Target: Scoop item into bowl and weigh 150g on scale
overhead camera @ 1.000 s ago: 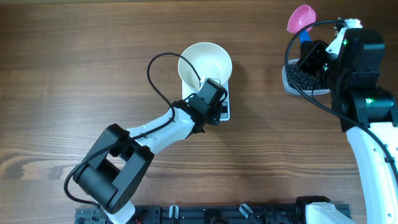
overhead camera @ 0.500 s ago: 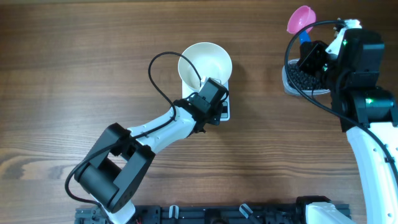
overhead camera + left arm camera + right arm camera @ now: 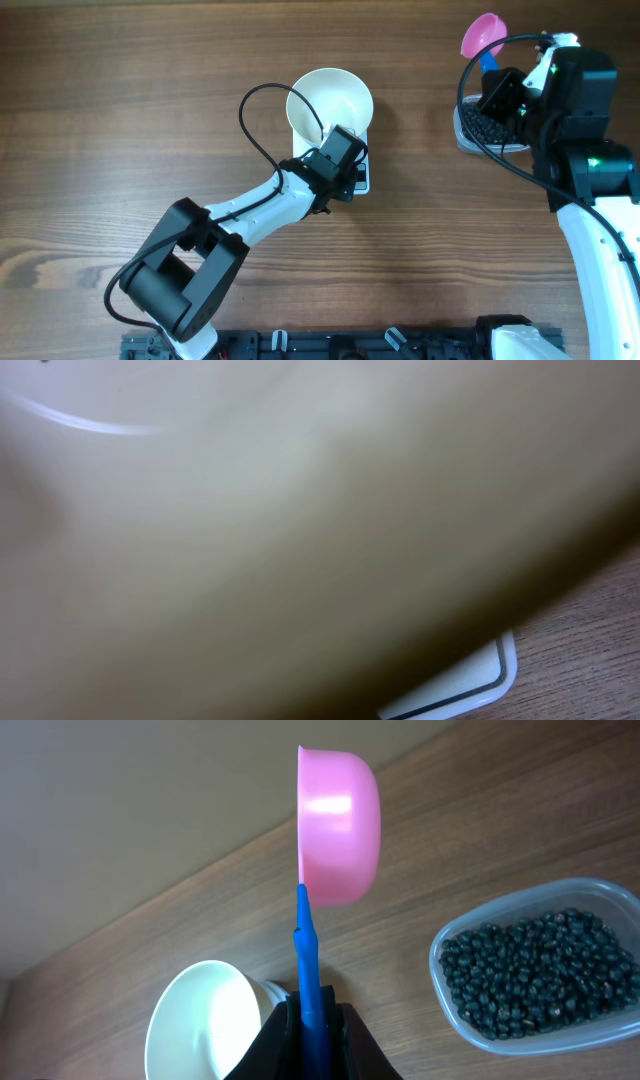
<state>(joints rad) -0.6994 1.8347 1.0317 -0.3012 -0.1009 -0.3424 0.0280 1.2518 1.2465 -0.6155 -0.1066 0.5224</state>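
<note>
Left arm (image 3: 255, 205): stretched from near left diagonally to the table's centre. Left gripper (image 3: 338, 155): fully closed, pointing far-right. Right arm (image 3: 590, 190): folded at the right edge. Right gripper (image 3: 306, 1024): far right, clamped on blue scoop handle (image 3: 304, 950).

The left arm (image 3: 265, 210) has smooth white links between bulky black joint housings, the largest a boxy black block (image 3: 180, 275) at one end. A thin black cable (image 3: 240, 112) loops from its black wrist. The right arm (image 3: 600, 250) is built alike: a curved white link, squared black housings, small green lights (image 3: 595, 160) glowing on them, and its own black cable. The right gripper (image 3: 305, 1018) has matte black fingers (image 3: 262, 1050), seemingly plastic.
</note>
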